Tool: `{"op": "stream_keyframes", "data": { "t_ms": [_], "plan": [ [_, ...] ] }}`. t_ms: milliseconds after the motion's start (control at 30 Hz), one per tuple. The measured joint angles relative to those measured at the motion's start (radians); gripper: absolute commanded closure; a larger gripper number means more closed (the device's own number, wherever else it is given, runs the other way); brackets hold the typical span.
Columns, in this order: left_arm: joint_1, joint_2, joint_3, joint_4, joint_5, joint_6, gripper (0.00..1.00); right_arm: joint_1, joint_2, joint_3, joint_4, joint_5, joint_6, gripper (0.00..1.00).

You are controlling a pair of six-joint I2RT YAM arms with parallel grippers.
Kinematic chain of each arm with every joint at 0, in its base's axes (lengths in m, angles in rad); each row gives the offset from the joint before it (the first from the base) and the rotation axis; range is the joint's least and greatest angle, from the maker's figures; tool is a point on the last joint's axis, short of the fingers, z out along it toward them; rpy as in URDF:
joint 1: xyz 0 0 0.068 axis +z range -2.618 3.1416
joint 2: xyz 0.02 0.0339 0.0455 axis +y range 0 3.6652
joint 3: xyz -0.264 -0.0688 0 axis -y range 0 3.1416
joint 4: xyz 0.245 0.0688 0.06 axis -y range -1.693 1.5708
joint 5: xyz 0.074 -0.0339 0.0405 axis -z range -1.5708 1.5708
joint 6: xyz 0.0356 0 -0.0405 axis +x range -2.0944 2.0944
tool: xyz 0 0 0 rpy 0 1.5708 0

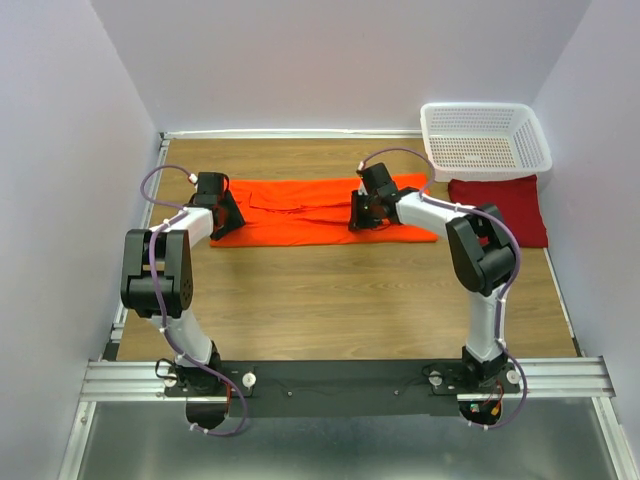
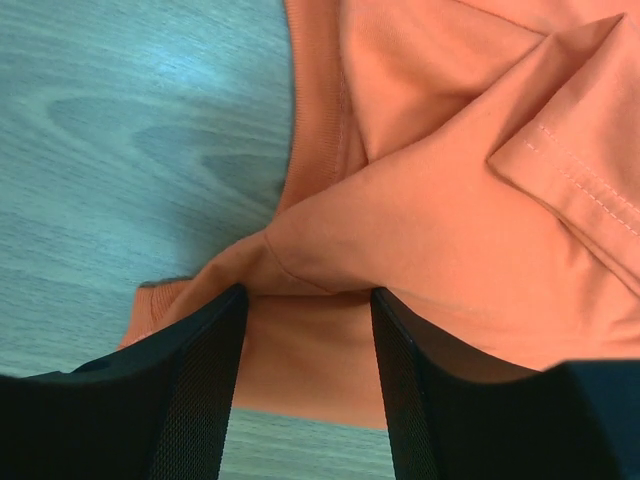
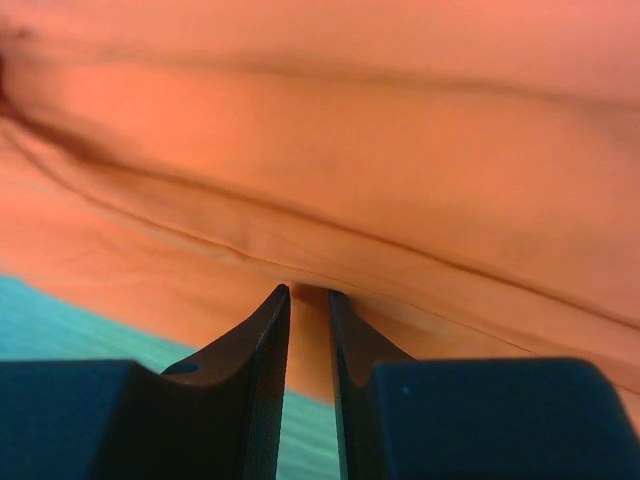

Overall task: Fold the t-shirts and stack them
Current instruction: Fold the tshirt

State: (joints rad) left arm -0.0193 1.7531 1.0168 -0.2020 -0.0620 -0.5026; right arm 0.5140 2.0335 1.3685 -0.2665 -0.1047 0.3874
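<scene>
The bright orange t-shirt [image 1: 300, 215] lies as a long folded band across the far middle of the table. My left gripper [image 1: 228, 214] is at its left end. In the left wrist view the jaws [image 2: 308, 290] stand open, with a raised fold of orange cloth [image 2: 450, 230] at the fingertips. My right gripper [image 1: 362, 215] is on the band right of centre. In the right wrist view it [image 3: 308, 290] is nearly closed, pinching a fold of the orange cloth [image 3: 350, 150]. The dark red t-shirt [image 1: 505, 205] lies as a folded rectangle at the far right.
A white mesh basket [image 1: 480, 106] stands at the back right corner, just behind the dark red shirt. Bare wooden table [image 1: 330, 300] stretches from the orange shirt to the arm bases. White walls close in the table at the left, back and right.
</scene>
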Motion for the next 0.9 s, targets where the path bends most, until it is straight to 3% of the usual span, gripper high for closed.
{"op": "stream_keyframes", "data": {
  "t_ms": [200,567,733,900],
  "plan": [
    [0.004,0.003,0.0,0.01,-0.002,0.0,0.39,-0.052,0.003,0.039,-0.002,0.063,0.0,0.71],
    [0.005,0.007,0.0,0.021,-0.002,0.0,0.39,-0.258,0.042,0.088,-0.008,0.142,0.008,0.69],
    [0.005,0.007,0.0,0.022,-0.003,0.001,0.39,-0.322,-0.089,-0.003,-0.006,0.042,0.013,0.69],
    [0.005,0.008,0.001,0.022,-0.003,0.0,0.39,-0.437,-0.253,-0.213,0.066,-0.112,0.058,0.69]
  ]
}}
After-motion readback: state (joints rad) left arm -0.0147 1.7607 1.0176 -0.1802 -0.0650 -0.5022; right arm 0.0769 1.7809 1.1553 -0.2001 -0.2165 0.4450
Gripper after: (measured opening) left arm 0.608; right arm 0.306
